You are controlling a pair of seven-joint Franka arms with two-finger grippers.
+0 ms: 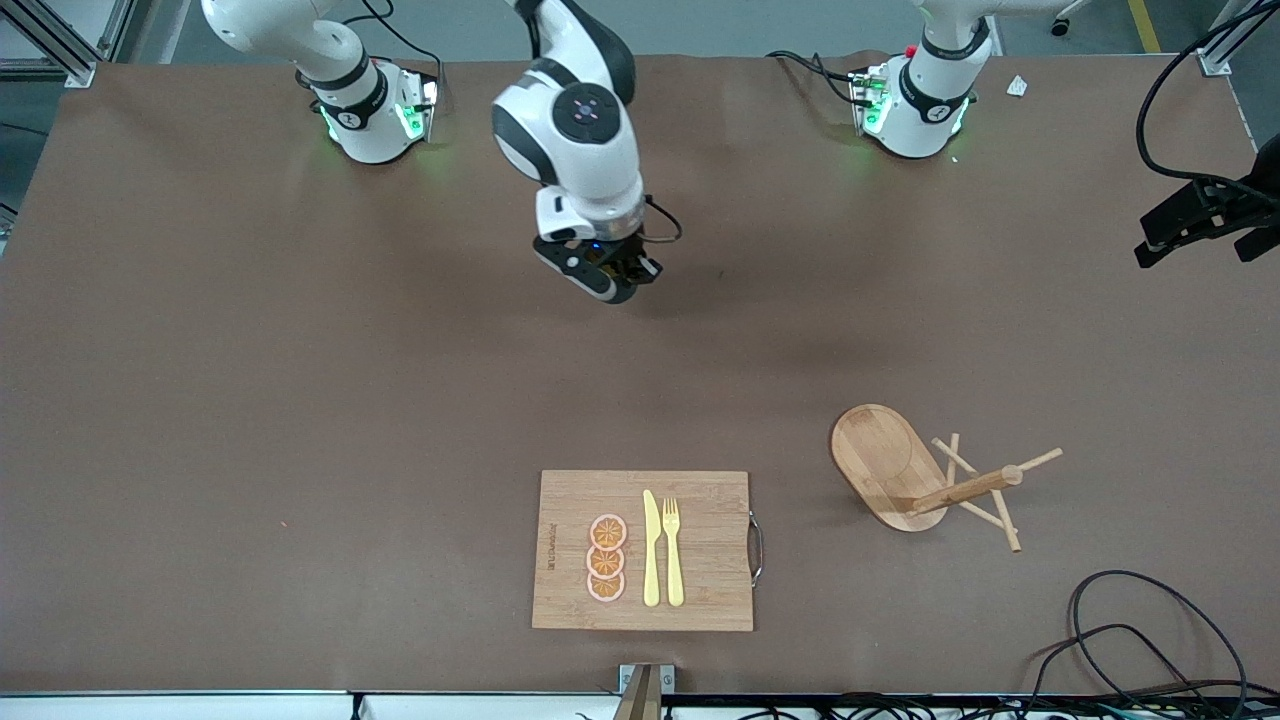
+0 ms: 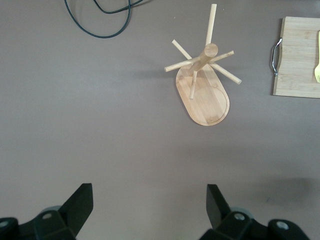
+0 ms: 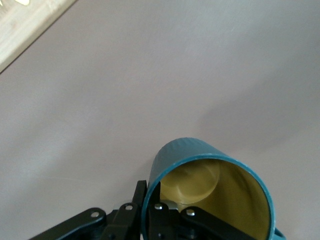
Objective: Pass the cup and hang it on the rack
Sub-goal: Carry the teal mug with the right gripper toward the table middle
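Right gripper (image 1: 612, 275): hung over bare table, between the two bases and nearer the front camera than they were, clamped on the rim of the cup (image 3: 210, 192).
Cup: held in the air, tilted, its wall pinched between the fingers (image 3: 152, 212); teal outside, mustard-yellow inside; hidden under the wrist in the front view.
Left gripper (image 2: 150, 212): fingers spread wide and holding nothing; its arm waited over the table, looking down on the rack (image 2: 202, 80).
Rack (image 1: 925, 480): stood upright on its oval base toward the left arm's end, pegs bare.
Board (image 1: 645, 550): beside the rack, at the table edge nearest the front camera.
On board: three orange slices (image 1: 606, 558), yellow knife (image 1: 651, 550), yellow fork (image 1: 673, 550), side by side.
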